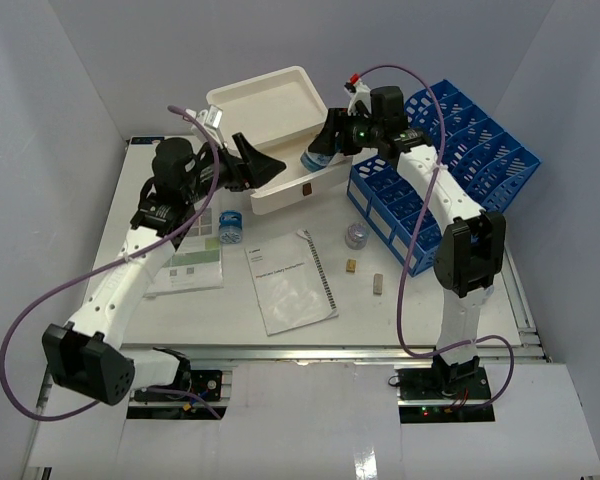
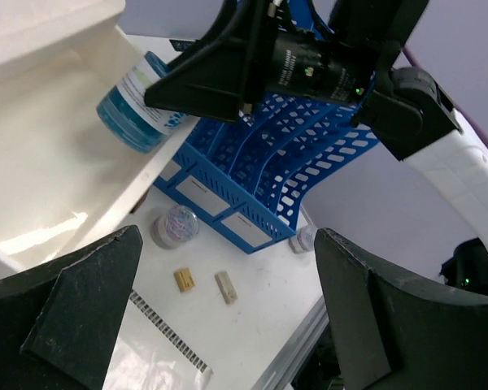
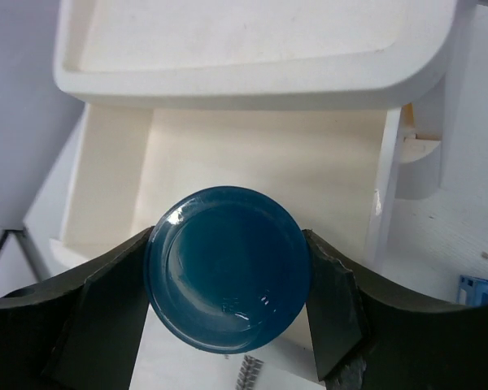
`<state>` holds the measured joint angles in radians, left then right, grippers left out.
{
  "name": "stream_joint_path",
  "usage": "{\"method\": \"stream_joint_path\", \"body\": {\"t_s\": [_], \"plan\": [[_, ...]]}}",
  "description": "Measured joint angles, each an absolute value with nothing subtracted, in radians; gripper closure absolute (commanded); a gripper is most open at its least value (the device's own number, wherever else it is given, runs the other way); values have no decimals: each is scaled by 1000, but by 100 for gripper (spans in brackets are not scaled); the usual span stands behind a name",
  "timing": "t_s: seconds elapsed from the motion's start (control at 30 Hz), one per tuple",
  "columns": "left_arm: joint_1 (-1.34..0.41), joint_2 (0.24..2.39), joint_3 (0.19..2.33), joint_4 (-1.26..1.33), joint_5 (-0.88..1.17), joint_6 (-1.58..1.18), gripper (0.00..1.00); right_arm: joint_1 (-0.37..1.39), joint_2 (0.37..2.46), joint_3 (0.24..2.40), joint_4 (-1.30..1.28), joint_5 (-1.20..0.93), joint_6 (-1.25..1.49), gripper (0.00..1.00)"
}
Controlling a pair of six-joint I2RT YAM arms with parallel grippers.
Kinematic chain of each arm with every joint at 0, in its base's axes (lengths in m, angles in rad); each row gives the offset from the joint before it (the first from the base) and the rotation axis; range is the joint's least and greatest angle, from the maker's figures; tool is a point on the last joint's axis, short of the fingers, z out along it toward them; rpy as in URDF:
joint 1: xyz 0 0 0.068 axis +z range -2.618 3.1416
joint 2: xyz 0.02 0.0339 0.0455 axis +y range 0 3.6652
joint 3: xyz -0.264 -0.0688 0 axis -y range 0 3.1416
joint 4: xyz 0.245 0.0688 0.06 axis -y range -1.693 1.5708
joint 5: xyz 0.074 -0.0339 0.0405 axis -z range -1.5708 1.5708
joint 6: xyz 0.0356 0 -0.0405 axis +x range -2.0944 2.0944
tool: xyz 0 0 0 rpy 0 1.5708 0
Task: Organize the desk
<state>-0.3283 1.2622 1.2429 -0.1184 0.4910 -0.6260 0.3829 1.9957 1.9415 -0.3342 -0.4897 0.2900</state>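
Observation:
The desk is a white tabletop with a metal rail at its front. My right gripper is shut on a blue translucent jar and holds it tilted over the open drawer of a white drawer box. In the right wrist view the jar's base sits between both fingers above the drawer's inside. My left gripper is open and empty at the drawer's left end. In its wrist view the jaws stand wide apart over the desk, with the jar above.
A blue file rack stands at the right. On the desk lie a spiral notebook, a leaflet, a small blue jar, a clear round clip tub and two small blocks.

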Motion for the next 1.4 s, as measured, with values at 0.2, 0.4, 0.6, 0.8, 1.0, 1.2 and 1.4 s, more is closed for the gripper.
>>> {"method": "stream_joint_path", "body": {"t_s": [0.2, 0.4, 0.6, 0.8, 1.0, 1.2, 1.4], "plan": [[-328, 1404, 1343, -128, 476, -619, 2, 347, 2004, 1942, -204, -657, 465, 74], [-328, 1481, 1372, -144, 446, -621, 2, 361, 2046, 1940, -62, -771, 628, 74], [-328, 1554, 1423, -137, 416, -655, 2, 361, 2081, 1934, 29, -829, 720, 74], [-328, 1630, 1504, -125, 391, -730, 2, 360, 2083, 1933, 59, -857, 722, 74], [-328, 1652, 1509, -132, 374, -842, 2, 360, 2057, 1857, 90, -867, 628, 73], [-328, 1654, 1509, -119, 388, -942, 2, 362, 1991, 1759, 135, -860, 472, 73], [-328, 1655, 1509, -103, 424, -988, 2, 368, 1944, 1736, 202, -874, 389, 73]]}}
